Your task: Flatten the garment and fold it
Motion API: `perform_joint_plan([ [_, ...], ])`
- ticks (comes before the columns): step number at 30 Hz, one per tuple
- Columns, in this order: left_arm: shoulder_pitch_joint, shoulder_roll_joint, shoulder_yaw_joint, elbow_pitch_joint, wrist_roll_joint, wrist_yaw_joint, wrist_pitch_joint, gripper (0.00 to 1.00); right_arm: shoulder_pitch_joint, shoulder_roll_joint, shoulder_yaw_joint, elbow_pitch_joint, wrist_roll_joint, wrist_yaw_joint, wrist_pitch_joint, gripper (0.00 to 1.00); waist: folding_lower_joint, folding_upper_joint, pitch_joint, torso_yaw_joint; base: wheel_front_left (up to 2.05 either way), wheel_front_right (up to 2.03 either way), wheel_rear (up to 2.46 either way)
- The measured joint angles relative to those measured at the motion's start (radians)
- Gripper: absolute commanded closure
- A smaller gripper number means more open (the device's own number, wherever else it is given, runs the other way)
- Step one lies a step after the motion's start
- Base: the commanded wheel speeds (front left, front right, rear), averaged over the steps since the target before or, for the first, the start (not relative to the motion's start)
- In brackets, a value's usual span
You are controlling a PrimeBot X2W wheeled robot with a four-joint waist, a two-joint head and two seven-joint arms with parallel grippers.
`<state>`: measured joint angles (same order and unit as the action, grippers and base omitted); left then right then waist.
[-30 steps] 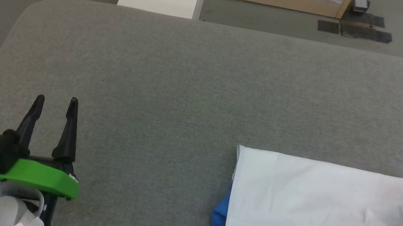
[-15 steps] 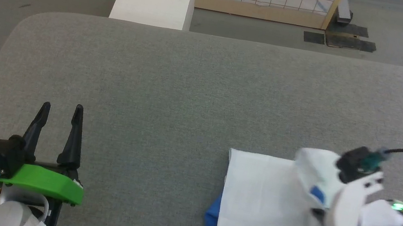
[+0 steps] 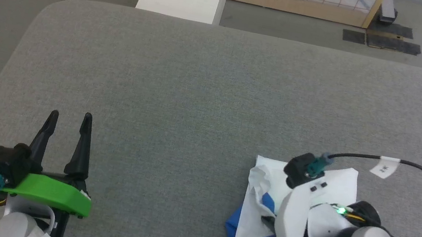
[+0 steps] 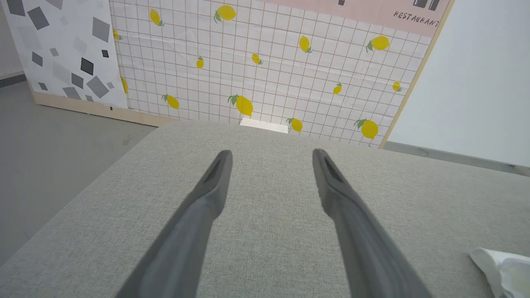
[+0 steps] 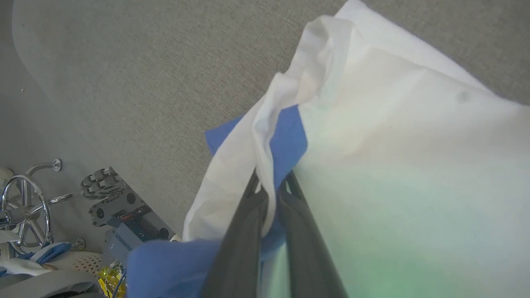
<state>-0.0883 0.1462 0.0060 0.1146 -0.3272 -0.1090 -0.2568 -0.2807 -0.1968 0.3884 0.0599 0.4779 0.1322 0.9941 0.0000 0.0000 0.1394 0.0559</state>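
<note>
Since a second ago my right arm has swung in over the shirt [image 3: 261, 177] and dragged the fabric left, so it's bunched up and doubled over instead of spread out. My right gripper [image 5: 271, 182] is pinched tight on a white-and-blue fold. The shirt sits near-right on the table [image 3: 198, 90]. My left gripper [image 3: 71, 114] is spread wide and empty, well off to the left.

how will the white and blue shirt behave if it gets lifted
Probably floppy: the garment bunches and sags around the right gripper pinching it. Likely light, since its layers look thin. It may drag on the coarse grey table.
</note>
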Motion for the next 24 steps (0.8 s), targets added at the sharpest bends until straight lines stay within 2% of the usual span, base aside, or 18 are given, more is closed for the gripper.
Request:
perform_joint_plan([
  [5,0.000,0.000,-0.003,0.006,-0.002,0.000,0.000,0.00,-0.008,0.015,0.039,0.085,-0.012,0.000,-0.033,1.00,0.0000,0.0000,0.010,0.010,0.00,0.00,0.00],
  [6,0.000,0.000,-0.003,0.007,-0.004,0.000,0.000,0.00,-0.009,0.015,0.049,0.093,-0.020,0.000,-0.050,0.80,0.0000,0.0000,0.009,0.009,0.00,0.00,0.00],
  [7,0.000,0.000,-0.003,0.008,-0.007,0.000,0.000,0.00,-0.012,0.015,0.057,0.097,-0.021,0.000,-0.066,0.00,0.0000,0.0000,0.006,0.007,0.00,0.00,0.00],
  [10,0.000,0.000,0.002,0.012,-0.008,0.000,0.000,0.00,-0.016,0.018,0.077,0.087,-0.010,0.000,-0.096,0.00,0.0000,0.0000,-0.002,-0.005,0.00,0.00,0.00],
  [14,0.004,0.000,0.002,0.010,-0.008,0.002,0.000,0.00,-0.018,0.008,0.067,0.000,0.026,0.000,-0.121,0.00,0.0000,0.0000,-0.020,-0.027,0.00,0.00,0.00],
  [15,0.016,0.000,-0.002,0.006,-0.008,0.009,0.000,0.00,-0.010,-0.018,-0.068,-0.123,0.010,0.000,-0.166,0.00,0.0000,0.0000,-0.042,-0.062,0.00,0.00,0.00],
  [17,0.018,0.000,-0.006,0.001,-0.007,0.014,0.000,0.00,0.012,-0.021,-0.155,-0.148,-0.040,0.000,-0.176,0.00,0.0000,0.0000,-0.051,-0.079,0.00,0.00,0.00],
  [22,0.017,-0.001,-0.003,-0.042,0.038,0.040,0.000,0.00,0.119,-0.003,-0.294,-0.159,-0.171,0.000,-0.179,0.00,0.0000,0.0000,-0.060,-0.108,0.00,0.00,0.00],
  [23,0.016,-0.001,0.001,-0.061,0.058,0.049,0.000,0.00,0.139,0.010,-0.310,-0.159,-0.197,0.000,-0.187,0.00,0.0000,0.0001,-0.057,-0.110,0.00,0.00,0.00],
  [24,0.012,-0.002,0.009,-0.098,0.099,0.058,-0.001,0.00,0.178,0.061,-0.334,-0.142,-0.239,0.000,-0.207,0.00,0.0000,0.0000,-0.041,-0.112,0.00,0.00,0.00],
])
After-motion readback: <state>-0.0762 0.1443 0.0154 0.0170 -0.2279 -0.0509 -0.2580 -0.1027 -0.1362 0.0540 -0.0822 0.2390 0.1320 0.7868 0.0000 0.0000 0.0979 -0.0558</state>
